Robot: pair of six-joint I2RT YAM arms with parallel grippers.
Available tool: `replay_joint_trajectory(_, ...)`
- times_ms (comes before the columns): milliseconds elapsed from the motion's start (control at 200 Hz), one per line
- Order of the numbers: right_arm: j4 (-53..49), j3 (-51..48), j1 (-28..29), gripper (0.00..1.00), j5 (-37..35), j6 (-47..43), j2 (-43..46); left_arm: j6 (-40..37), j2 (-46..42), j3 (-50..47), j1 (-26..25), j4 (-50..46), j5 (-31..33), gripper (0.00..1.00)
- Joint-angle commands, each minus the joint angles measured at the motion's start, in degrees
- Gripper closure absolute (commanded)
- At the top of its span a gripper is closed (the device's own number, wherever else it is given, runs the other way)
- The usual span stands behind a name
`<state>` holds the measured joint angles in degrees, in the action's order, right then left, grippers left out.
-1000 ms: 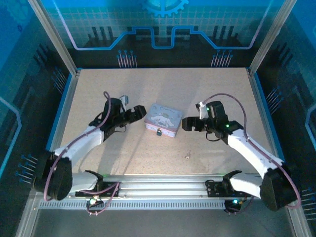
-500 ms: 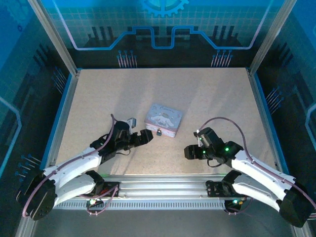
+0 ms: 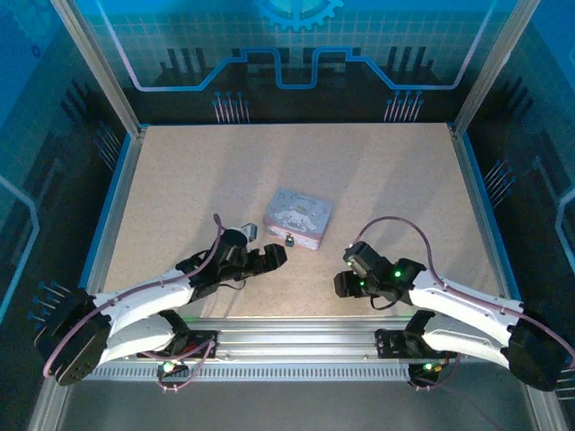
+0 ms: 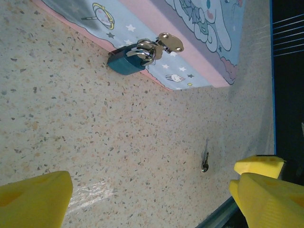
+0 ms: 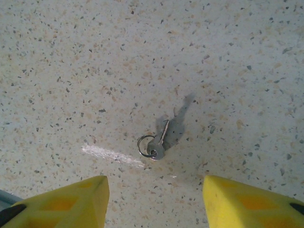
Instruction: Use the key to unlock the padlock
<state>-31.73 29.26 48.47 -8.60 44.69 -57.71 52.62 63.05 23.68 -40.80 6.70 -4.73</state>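
Top external view: the padlock (image 3: 290,240) hangs on the near side of the tin (image 3: 299,218), mid tabletop (image 3: 225,171); left gripper (image 3: 272,257) just beside it; right gripper (image 3: 341,285) toward the near edge. Left wrist view: jaws released, empty. Right wrist view: jaws apart, gripping nothing; the key (image 5: 156,142) sits tilted up, centred just ahead of them, long axis pointing away; your right arm is nearer.

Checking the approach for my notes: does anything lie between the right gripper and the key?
Nothing visible does. The key sits tilted up on the bare table, just ahead of the right gripper, whose yellow fingers stand apart.
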Motion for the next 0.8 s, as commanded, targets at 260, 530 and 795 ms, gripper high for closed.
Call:
replay_joint_trajectory(260, -1.29, 5.55, 3.27, 0.5, -3.48, -0.87, -8.6, 0.55, 2.43, 0.16, -0.49, 3.23, 0.78, 0.08)
replay_joint_trajectory(530, -3.51, 10.0, 5.99, 0.57, -5.55, -1.97, -15.4, 0.44, 2.61, 0.19, -0.44, 2.88, 0.99, 0.08)
replay_joint_trajectory(795, -4.44, 11.0, 6.72, 0.6, -7.07, -0.88, -19.76, 0.48, 2.59, 0.19, -0.44, 2.44, 0.78, 0.07)
